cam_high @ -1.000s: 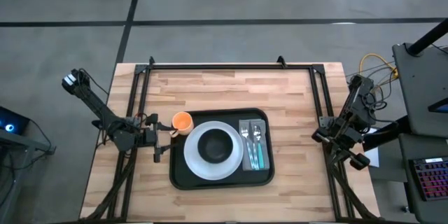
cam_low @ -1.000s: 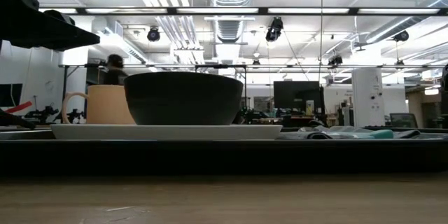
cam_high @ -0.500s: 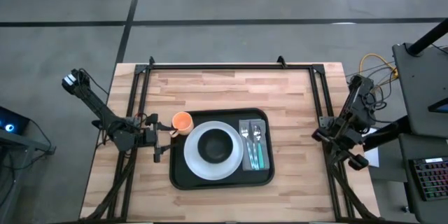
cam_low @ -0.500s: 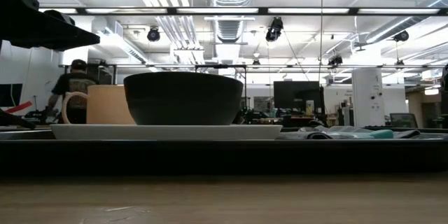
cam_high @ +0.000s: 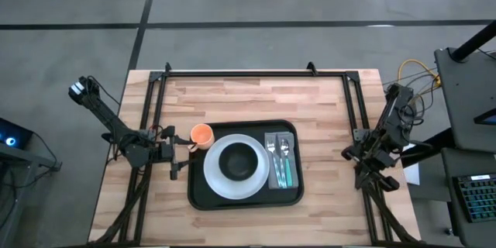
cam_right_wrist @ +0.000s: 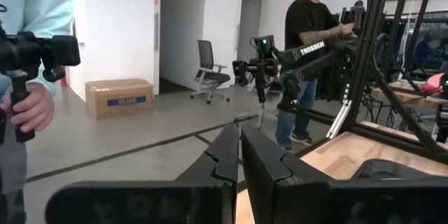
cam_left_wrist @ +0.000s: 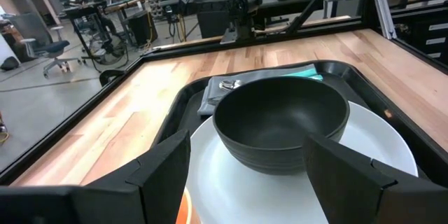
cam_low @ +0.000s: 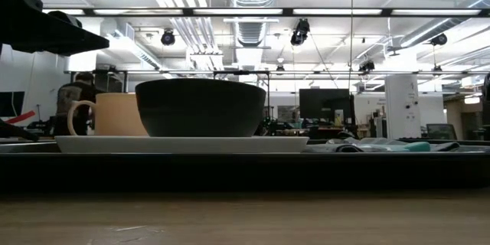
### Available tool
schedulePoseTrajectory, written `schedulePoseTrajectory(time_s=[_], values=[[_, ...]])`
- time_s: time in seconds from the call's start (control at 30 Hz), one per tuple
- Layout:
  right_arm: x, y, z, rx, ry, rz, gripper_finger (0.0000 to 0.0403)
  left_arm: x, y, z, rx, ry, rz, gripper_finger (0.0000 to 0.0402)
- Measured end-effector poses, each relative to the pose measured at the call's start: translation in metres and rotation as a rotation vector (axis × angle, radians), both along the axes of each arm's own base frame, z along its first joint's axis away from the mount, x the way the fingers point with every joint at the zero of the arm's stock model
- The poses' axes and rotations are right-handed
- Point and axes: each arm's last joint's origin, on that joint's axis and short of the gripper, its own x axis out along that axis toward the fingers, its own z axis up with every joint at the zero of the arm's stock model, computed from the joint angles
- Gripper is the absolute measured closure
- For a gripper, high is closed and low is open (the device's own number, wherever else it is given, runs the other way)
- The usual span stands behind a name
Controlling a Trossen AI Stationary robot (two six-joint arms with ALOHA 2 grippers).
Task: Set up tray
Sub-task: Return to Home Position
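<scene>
The black tray [cam_high: 246, 203] lies mid-table, its wall filling the low view [cam_low: 245, 170]. On it rests a white plate [cam_high: 217, 182] carrying a black bowl [cam_high: 239, 161] [cam_left_wrist: 280, 119]. Cutlery on a grey napkin [cam_high: 280, 163] lies on its right side. An orange cup [cam_high: 201, 133] [cam_low: 119, 115] stands at the tray's far left corner, handle pointing left. My left gripper [cam_high: 180, 153] [cam_left_wrist: 246, 147] is open, level at the tray's left edge, just left of the cup. It does not touch the cup. My right gripper [cam_high: 376, 172] [cam_right_wrist: 239, 147] is shut at the table's right edge.
Black frame rails [cam_high: 240, 72] run along the table's far edge and both sides. Bare wood [cam_high: 248, 97] lies beyond the tray and to its right. Past the table, people stand in the room; one hand [cam_right_wrist: 28, 105] holds a black handle close to my right wrist.
My right arm has shifted a little toward the table's left and near edge, staying shut at the right side. In the room behind, a person has walked to the left beyond the cup. The tray's things have stayed still.
</scene>
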Motion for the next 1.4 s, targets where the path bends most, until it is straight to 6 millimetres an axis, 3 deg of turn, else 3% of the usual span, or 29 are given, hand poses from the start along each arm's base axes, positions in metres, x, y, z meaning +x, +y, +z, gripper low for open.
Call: schedulePoseTrajectory(time_s=[0.4,1.4], values=[[0.003,0.005,-0.024,0.009,-0.019,-0.001,0.0394,0.0,0.0,0.0,0.0,0.0,0.001,0.0148],[0.003,0.005,-0.024,0.012,-0.021,0.001,0.0394,0.0,0.0,0.0,0.0,0.0,0.0,0.0148]])
